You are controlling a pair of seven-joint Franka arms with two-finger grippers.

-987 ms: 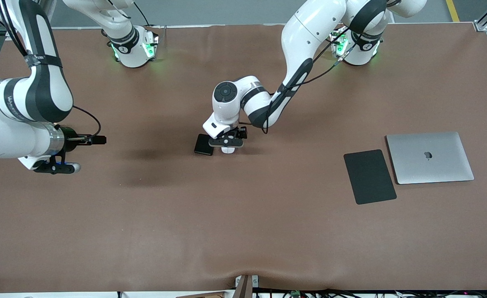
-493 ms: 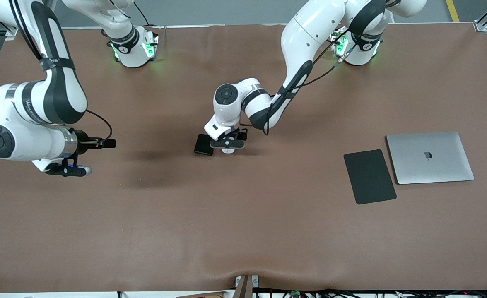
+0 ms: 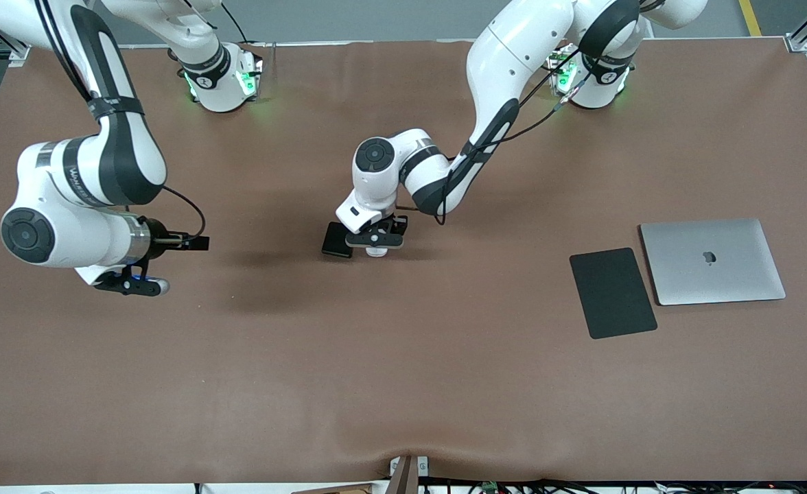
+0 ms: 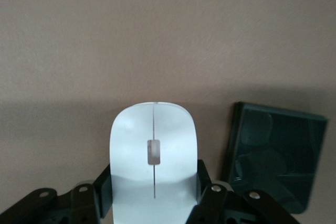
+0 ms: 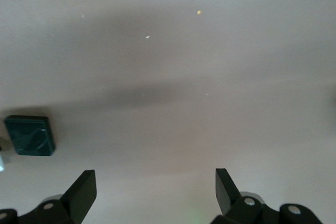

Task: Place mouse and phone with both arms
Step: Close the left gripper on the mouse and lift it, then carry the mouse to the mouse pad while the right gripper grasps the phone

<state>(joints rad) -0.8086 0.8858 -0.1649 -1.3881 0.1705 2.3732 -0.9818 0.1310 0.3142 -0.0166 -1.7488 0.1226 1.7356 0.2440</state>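
Observation:
The white mouse [image 4: 153, 150] lies mid-table with a thin grey centre line, and my left gripper [image 4: 153, 187] is shut on its two sides. From the front, only a sliver of the mouse [image 3: 376, 252] peeks out under the left gripper [image 3: 375, 241]. The black phone [image 3: 337, 241] lies flat right beside the mouse, toward the right arm's end; the left wrist view also catches the phone [image 4: 275, 156]. My right gripper [image 3: 132, 285] hangs open over bare table toward the right arm's end. In the right wrist view the phone [image 5: 30, 135] shows small, past the right gripper [image 5: 156, 187].
A flat black mouse pad [image 3: 612, 293] and a closed silver laptop [image 3: 712, 261] lie side by side toward the left arm's end of the table. The brown table cover [image 3: 403, 384] is bare nearer the front camera.
The left gripper's fingers have closed onto the mouse. The right arm has swung toward the middle of the table, its gripper still open.

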